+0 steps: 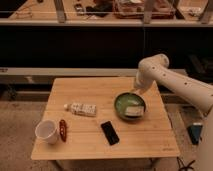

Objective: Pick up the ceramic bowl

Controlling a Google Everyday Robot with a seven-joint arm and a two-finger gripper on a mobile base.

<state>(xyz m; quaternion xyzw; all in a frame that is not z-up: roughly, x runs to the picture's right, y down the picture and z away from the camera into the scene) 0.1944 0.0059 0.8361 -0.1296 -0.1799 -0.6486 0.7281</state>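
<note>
Ceramic bowl (123, 102) sits right of centre in the frame, near the right edge of the table (95, 90). My hand (134, 110) is raised over its far rim, so the bowl lies directly beneath. Can't tell if the hand is open or gripping.

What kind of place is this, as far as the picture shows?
Probably an office break area or lab: a wooden table, a long dark counter behind it, a speckled floor. The claw is at the ceramic bowl.
</note>
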